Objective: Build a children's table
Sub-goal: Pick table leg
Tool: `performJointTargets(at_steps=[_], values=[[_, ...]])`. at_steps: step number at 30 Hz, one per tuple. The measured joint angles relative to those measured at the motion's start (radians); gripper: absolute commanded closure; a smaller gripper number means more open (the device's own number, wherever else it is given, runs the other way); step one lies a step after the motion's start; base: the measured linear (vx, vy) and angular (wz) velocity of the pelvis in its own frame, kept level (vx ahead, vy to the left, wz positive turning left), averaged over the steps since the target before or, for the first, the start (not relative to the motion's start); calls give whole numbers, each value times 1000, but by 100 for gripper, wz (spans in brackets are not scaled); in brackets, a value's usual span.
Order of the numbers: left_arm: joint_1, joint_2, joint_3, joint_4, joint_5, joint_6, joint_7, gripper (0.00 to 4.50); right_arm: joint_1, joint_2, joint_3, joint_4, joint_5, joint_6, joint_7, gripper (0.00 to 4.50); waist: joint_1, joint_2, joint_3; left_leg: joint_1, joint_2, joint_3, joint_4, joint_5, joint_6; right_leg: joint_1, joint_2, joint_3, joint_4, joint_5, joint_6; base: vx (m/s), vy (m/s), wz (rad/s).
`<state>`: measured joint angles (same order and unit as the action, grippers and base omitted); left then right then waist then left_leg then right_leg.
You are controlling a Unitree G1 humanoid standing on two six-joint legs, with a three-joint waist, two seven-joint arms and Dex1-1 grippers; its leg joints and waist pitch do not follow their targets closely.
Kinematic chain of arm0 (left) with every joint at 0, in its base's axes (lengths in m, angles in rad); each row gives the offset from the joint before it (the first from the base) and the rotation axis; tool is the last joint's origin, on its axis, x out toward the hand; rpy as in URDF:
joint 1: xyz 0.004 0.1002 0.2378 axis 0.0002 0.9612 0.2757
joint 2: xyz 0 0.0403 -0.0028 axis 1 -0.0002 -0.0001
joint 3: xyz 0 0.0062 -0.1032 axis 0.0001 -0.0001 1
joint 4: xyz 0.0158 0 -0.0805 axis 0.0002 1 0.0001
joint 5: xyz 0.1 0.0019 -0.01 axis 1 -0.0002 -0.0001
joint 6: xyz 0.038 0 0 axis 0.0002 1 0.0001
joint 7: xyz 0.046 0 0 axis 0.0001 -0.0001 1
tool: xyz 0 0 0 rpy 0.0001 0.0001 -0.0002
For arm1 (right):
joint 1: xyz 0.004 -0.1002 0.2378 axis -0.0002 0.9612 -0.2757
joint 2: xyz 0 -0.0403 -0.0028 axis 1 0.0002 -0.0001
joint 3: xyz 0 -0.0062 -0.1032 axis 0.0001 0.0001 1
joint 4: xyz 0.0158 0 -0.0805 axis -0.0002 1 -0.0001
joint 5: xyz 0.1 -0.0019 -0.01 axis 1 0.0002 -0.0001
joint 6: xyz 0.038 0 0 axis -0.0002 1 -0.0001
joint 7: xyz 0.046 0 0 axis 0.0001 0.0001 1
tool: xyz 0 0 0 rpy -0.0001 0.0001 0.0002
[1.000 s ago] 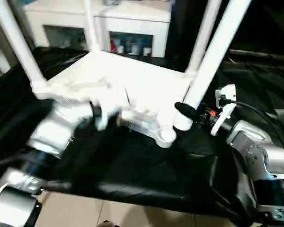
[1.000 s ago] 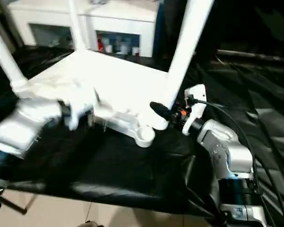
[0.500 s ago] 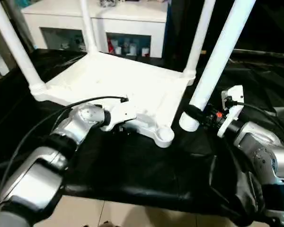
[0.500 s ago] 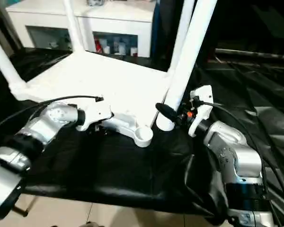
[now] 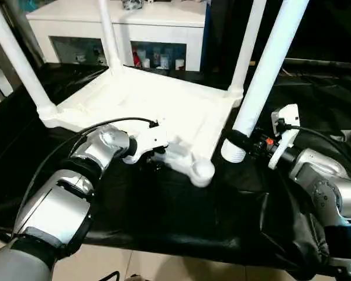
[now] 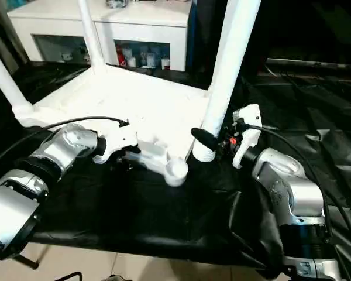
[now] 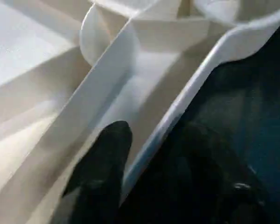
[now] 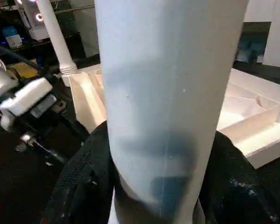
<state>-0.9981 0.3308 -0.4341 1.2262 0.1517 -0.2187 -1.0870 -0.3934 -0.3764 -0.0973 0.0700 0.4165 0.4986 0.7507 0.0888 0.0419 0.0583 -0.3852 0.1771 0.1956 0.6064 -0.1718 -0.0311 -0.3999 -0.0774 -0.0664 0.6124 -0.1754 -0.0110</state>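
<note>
The right gripper [image 5: 234,140] pinches the fourth leg [image 5: 263,82] low, near the empty socket [image 5: 202,171], probably for inserting, while the left gripper [image 5: 155,153] clamps the tabletop's [image 5: 158,102] rim to steady it.

Up at twelve o'clock you have a white cabinet [image 5: 134,23] with glass doors, small items behind the glass. A black cloth [image 5: 181,216] spreads below it toward six o'clock.

No text, label or number can be read — none anywhere.
</note>
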Motion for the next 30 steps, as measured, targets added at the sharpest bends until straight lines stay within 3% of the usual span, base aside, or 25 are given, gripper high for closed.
performJointTargets(at_steps=[1, 5, 7, 14, 22, 26, 30], values=[[-2, 1, -4, 2, 2, 0, -32, 266, -1, 0, 7, 7, 0, 0, 1, 257, 0, 2, -1, 0, 0, 0, 0, 0, 0, 0, 0, 0, 0, 0, 0, 0, 0, 0], [-16, 7, -23, 7, 25, 0, -100, 284, -6, -1, 26, 22, -9, -4, 4, 257, 1, 8, -4, 0, 0, 0, 0, 0, 0, 0, 0, 0, 0, 0, 0, 0, 0, 0], [-19, 11, -38, 7, 48, -8, -113, 316, -17, -5, 33, 40, -31, -25, 14, 257, 0, 12, -6, 1, 0, 0, 1, 0, 0, 1, 0, 0, 0, 0, 0, 0, 0, 0], [-34, 20, -78, -14, 115, 13, -127, 369, -36, -8, 52, 71, -62, -58, 19, 257, -5, 17, -9, 2, 0, 0, 0, 0, 0, 1, 0, 0, 0, 0, 0, 0, 0, 0], [5, 15, -30, -86, 74, 213, -164, 391, -27, 45, 62, 71, -51, -64, -15, 257, -22, 38, -20, 3, 0, 1, -1, 0, 0, 2, 0, 0, -1, 0, 0, 0, 0, 0], [42, -4, 25, -151, 38, 331, -131, 396, -27, 68, 27, 87, -28, -64, -38, 257, -30, 38, -21, 4, 0, 1, 0, 0, 0, 2, 0, 0, 0, 0, 0, 0, 0, 0], [137, -34, 129, -333, -59, 526, -65, 399, -25, 85, 14, 100, -18, -47, -66, 257, -36, 37, -20, 4, 0, 1, 0, 0, 0, 2, 0, -1, -1, 0, 0, 0, 0, 0]])
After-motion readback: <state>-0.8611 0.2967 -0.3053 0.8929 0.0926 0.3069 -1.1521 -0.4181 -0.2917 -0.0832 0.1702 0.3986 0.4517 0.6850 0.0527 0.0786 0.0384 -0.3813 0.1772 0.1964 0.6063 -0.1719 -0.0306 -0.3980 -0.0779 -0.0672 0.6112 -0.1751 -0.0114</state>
